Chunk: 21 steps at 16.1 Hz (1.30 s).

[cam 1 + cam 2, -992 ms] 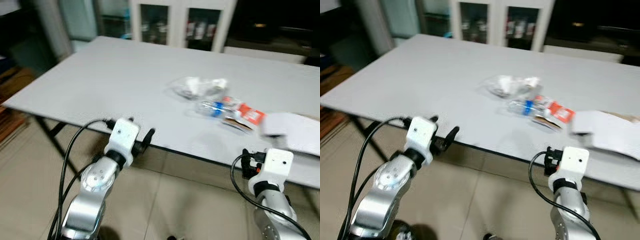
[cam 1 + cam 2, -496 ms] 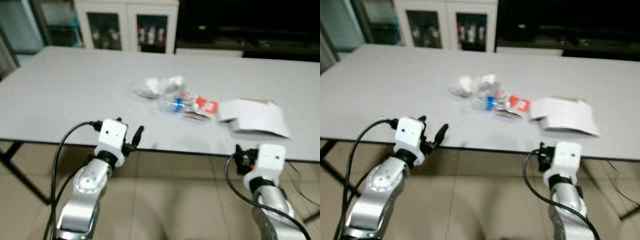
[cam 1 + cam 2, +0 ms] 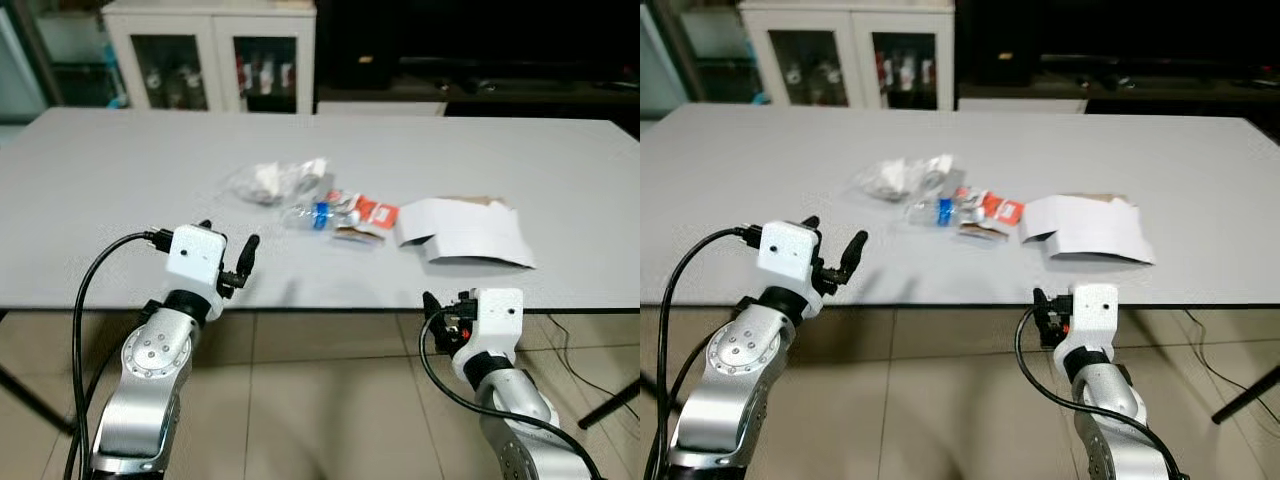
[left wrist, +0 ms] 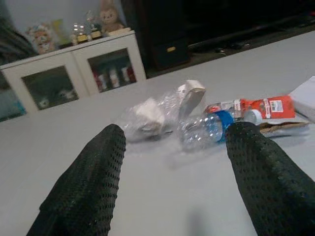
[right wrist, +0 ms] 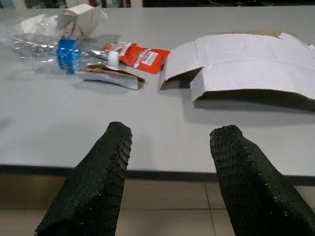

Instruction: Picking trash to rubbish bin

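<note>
Camera swung; table (image 3: 100,200) now square-on. Trash pile: plastic bag (image 3: 268,182), bottle (image 3: 312,215), flattened box (image 3: 462,232) at 3 o'clock. Left gripper (image 4: 170,182) and right gripper (image 5: 170,182) both spread, at table's near edge.

Table (image 3: 120,180) ahead, plastic bag (image 3: 265,182) left of bottle (image 3: 312,214), wrapper (image 3: 368,211) just right of it, flattened box (image 3: 465,232) rightmost, cabinet (image 3: 215,55) behind table
</note>
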Available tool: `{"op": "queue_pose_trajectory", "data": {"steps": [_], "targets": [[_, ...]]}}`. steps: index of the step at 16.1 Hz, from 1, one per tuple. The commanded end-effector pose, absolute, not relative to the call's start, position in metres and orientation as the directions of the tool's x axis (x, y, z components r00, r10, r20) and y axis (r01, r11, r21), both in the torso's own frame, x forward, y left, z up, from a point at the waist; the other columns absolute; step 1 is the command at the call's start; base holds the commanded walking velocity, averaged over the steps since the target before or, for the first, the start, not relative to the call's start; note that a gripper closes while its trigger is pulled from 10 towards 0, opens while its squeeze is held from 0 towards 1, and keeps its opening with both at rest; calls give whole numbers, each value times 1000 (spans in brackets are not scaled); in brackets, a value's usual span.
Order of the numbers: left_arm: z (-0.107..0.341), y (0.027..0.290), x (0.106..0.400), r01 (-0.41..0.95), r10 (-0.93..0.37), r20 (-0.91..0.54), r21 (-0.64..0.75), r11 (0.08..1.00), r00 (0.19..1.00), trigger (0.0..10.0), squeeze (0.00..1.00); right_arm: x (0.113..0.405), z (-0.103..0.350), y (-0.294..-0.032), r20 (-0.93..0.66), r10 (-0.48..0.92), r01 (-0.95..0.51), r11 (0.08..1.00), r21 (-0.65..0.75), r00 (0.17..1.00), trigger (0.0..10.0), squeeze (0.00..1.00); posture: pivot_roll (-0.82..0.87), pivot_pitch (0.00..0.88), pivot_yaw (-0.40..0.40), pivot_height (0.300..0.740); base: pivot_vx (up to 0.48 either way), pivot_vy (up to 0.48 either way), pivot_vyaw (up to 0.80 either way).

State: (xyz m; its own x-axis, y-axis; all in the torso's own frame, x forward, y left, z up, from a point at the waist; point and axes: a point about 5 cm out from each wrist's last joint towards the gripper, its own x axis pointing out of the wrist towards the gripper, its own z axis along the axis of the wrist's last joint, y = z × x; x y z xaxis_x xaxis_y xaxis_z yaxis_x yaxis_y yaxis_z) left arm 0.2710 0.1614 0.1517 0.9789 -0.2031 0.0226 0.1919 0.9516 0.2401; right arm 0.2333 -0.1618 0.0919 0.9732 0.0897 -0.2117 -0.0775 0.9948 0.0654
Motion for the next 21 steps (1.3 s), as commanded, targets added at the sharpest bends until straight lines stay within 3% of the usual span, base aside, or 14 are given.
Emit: {"op": "queue_pose_trajectory", "data": {"steps": [1, 13, 18, 20, 21], "targets": [[157, 162, 274, 198, -214, 37, 251, 948, 976, 10000, 0, 238, 98, -158, -180, 114, -104, 993, 63, 977, 10000, 0, -29, 0, -27, 740, 450, 0, 0], [162, 168, 295, 224, -250, 44, 315, 922, 967, 10000, 0, 244, 100, -159, -169, 124, -116, 992, 57, 978, 10000, 0, -36, 0, -38, 740, 453, 0, 0], [165, 158, 313, 309, -335, 35, 307, 900, 941, 10000, 0, 244, 101, -164, -163, 107, -101, 994, 47, 981, 10000, 0, -61, 0, -31, 740, 443, 0, 0], [158, 150, 317, 411, -421, -9, 242, 879, 907, 10000, 0, 243, 102, -167, -162, 97, -92, 995, 40, 982, 10000, 0, -70, 0, -30, 740, 0, 0, 0], [155, 150, 322, 451, -456, -26, 201, 869, 890, 10000, 1000, 242, 103, -168, -161, 96, -91, 995, 37, 982, 10000, 0, -82, 0, -26, 740, 0, 0, 0]]}}
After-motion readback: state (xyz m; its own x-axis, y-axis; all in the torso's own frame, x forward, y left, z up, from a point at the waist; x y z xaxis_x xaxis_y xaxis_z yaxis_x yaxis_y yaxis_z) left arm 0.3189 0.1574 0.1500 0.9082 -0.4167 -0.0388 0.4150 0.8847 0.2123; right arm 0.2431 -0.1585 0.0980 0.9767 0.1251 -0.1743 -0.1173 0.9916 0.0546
